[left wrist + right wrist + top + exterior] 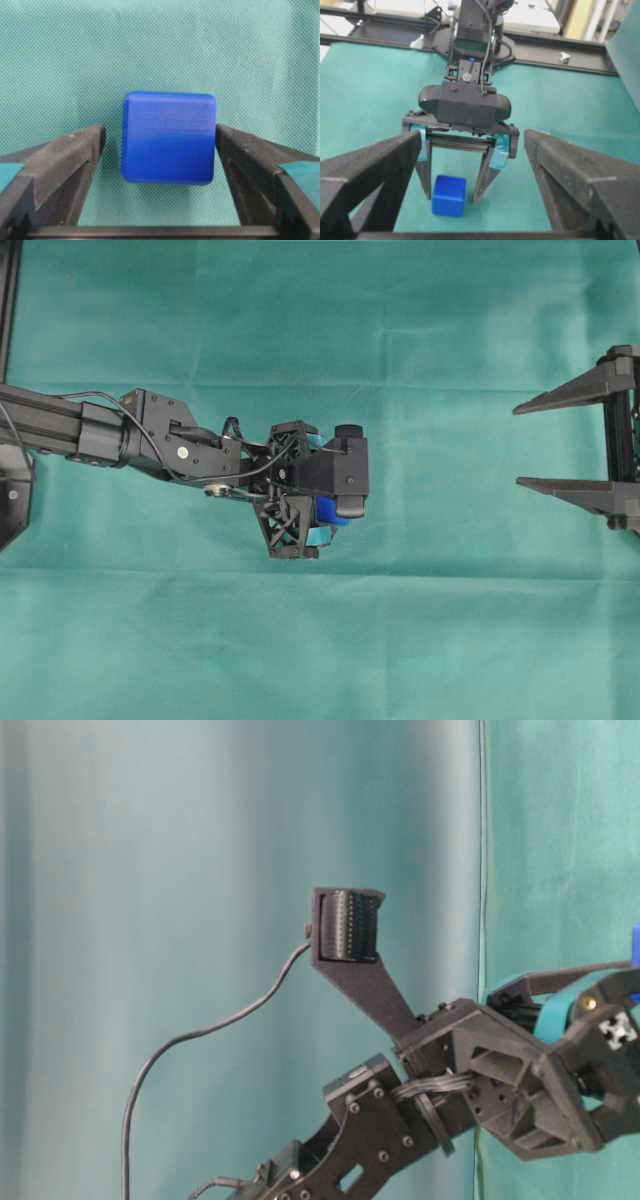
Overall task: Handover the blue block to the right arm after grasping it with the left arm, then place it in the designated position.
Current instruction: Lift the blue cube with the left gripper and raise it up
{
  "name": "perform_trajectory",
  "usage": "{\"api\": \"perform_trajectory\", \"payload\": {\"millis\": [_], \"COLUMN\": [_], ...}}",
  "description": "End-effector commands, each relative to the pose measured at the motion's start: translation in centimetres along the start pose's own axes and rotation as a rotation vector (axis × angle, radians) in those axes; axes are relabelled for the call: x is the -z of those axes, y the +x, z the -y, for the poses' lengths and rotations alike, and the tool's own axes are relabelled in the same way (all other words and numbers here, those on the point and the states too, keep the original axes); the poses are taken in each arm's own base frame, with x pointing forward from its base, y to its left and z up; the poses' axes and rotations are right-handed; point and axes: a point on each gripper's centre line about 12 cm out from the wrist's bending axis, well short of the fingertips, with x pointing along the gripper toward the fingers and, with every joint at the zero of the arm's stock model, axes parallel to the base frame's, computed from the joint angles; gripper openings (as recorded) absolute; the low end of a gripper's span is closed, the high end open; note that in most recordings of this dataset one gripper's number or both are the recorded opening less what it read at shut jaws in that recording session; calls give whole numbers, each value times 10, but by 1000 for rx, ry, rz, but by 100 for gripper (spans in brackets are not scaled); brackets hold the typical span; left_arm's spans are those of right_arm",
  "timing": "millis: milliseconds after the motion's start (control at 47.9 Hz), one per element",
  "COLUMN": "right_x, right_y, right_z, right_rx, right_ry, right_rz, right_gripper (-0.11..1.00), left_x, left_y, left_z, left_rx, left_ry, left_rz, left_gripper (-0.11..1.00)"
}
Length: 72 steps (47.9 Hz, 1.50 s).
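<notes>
Light is even and fairly bright across the green cloth, with only faint creases showing in the overhead view and no hard shadows. The block carries a soft sheen on its top, grading darker toward its lower edge. Close to the right wrist camera, the right fingers look large and slightly soft. The table-level view is hazy, its backdrop smooth and blurred.

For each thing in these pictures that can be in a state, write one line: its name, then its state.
Blue block: on the green cloth, between the left gripper's fingers, not gripped; a gap shows on its left side.
Left gripper: open, straddling the block.
Right gripper: open, holding nothing, apart from the block.
</notes>
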Motion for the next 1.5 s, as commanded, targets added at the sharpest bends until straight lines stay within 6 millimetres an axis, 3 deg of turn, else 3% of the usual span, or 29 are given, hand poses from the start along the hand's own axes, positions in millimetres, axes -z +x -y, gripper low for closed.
{"api": "perform_trajectory", "payload": {"millis": [0,63,251,627,878,1066,1483], "right_x": [-9,-10,-9,-10,-9,-9,-7], "right_y": [2,2,2,2,2,2,2], "right_z": [-1,-1,-1,-1,-1,-1,-1], "right_rx": [-3,-2,-3,-2,-2,-2,-2], "right_ry": [-2,0,-2,0,-2,-3,-5], "right_rz": [21,24,21,23,12,12,0], "right_gripper": [94,94,94,94,94,94,94], "left_x": [-12,-12,-10,-12,-25,-39,-79], "left_y": [-7,-7,-7,-7,-21,-40,-106], "left_z": [2,3,5,4,11,12,16], "left_rx": [3,4,7,6,15,17,24], "left_ry": [4,12,22,15,24,26,33], "left_rz": [40,35,28,32,76,87,156], "left_gripper": [99,93,47,47,47,47,47]}}
